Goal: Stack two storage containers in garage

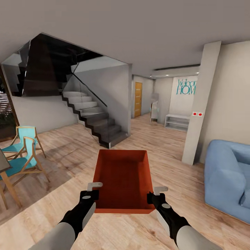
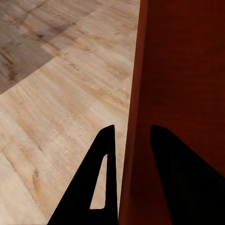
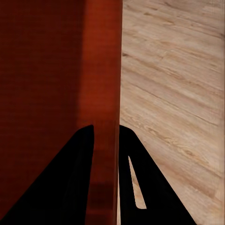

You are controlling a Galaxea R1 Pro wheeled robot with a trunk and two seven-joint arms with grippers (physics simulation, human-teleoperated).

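Note:
One red-orange storage container [image 1: 123, 178] hangs in front of me above the light wood-plank flooring of the living room, carried between both arms. My left gripper [image 1: 93, 193] is shut on its left wall near the front corner; in the left wrist view the dark fingers [image 2: 101, 183] straddle that thin wall [image 2: 136, 117]. On the opposite wall my right gripper [image 1: 155, 197] is shut, and its fingers [image 3: 136, 183] pinch the wall [image 3: 103, 93] from both sides. The container looks empty inside.
A dark staircase [image 1: 93, 121] with a glass balustrade rises ahead at the left. Two turquoise wooden chairs [image 1: 22, 152] stand at the left, a blue sofa [image 1: 227, 177] at the right beside a grey pillar [image 1: 199, 104]. A hallway with an orange door [image 1: 138, 99] opens ahead.

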